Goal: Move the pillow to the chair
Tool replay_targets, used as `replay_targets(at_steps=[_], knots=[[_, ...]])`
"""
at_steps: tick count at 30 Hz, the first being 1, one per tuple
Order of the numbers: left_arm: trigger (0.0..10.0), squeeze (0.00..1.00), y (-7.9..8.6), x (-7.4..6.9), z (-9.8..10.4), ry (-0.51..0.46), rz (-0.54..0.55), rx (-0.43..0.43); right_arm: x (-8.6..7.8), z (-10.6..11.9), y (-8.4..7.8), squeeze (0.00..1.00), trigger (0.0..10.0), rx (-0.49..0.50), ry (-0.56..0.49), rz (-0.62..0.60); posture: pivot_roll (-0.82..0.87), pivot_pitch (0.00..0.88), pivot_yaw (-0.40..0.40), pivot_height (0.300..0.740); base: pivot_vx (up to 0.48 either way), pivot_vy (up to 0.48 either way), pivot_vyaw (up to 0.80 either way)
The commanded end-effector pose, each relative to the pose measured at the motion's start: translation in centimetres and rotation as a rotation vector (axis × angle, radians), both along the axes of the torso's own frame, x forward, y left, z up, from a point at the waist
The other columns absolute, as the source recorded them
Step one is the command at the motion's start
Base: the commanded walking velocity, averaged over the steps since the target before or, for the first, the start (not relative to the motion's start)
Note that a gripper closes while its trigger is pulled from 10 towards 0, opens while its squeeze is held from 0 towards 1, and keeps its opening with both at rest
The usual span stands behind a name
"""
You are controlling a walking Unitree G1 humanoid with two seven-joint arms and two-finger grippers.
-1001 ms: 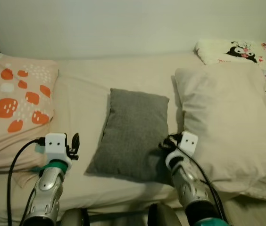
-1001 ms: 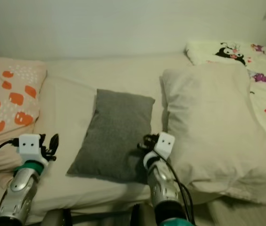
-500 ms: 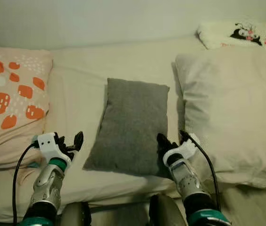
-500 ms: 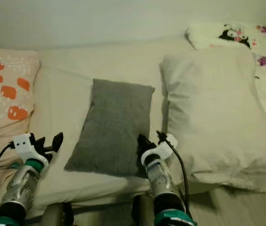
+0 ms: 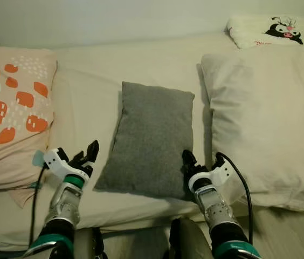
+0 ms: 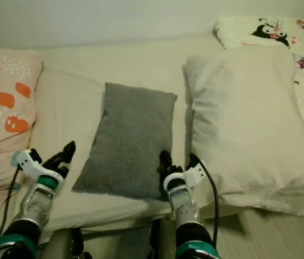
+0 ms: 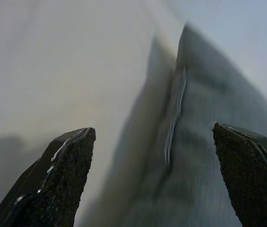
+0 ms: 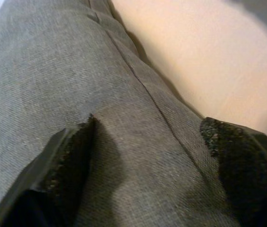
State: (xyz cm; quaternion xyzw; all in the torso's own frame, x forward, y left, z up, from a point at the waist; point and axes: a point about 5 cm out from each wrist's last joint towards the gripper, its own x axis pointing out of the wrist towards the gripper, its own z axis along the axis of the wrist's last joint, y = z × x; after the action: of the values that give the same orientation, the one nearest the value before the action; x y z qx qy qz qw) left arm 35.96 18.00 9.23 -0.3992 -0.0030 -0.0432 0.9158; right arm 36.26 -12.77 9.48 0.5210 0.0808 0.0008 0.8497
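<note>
A small grey pillow [image 5: 152,137] lies flat near the middle of the bed [image 5: 114,59], its long axis running from near to far, its near edge close to the mattress's front edge. To its right sits a large cream pillow [image 5: 260,116], its left edge just beside the grey one; to its left, well apart, lies a peach pillow with orange patches [image 5: 9,113], cut off at the frame's left side. A white cartoon-print cushion or blanket [image 5: 278,32] shows at the far right corner, partly out of frame.

The left gripper [image 5: 87,156] reaches forward from the near left, just beside the grey pillow's near-left corner; its fingers [image 7: 60,175] are spread wide, and the left wrist view shows the pillow's seamed side edge between them, not gripped. The right gripper [image 5: 200,162] is at the pillow's near-right corner, in the gap between the grey and cream pillows. Its fingers [image 8: 62,170] are also spread wide — one presses into the grey fabric, denting it, the other sits over the seam by the cream sheet. A black cable loops from each wrist.

The left wrist view is blurred toward its far part.
</note>
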Motion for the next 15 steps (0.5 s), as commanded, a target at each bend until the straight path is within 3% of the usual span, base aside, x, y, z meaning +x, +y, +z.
replay_targets(at_steps=[1,6,9,15], knots=[[10.0,1.00,-0.9,-0.8,-2.0,0.100,-0.039,-0.029,-1.0,-1.6,2.3,1.00,10.0,0.013,0.073,0.081,-0.15,0.311,0.069,0.591,0.000,0.000,0.00],[10.0,1.00,-1.7,-1.0,-2.7,0.147,-0.075,-0.030,-1.1,-1.6,3.0,1.00,10.0,-0.012,0.069,0.129,-0.16,0.311,0.067,0.591,0.000,0.000,0.00],[10.0,1.00,-2.1,-1.4,-3.7,0.234,-0.060,0.053,-1.6,-1.5,4.7,1.00,10.0,-0.021,0.059,0.272,-0.16,0.308,0.071,0.591,0.000,0.000,0.00],[10.0,1.00,-2.4,-1.7,-4.1,0.245,-0.100,0.051,-2.6,-1.6,6.6,1.00,10.0,-0.074,0.038,0.479,-0.16,0.304,0.075,0.591,0.000,0.000,0.00]])
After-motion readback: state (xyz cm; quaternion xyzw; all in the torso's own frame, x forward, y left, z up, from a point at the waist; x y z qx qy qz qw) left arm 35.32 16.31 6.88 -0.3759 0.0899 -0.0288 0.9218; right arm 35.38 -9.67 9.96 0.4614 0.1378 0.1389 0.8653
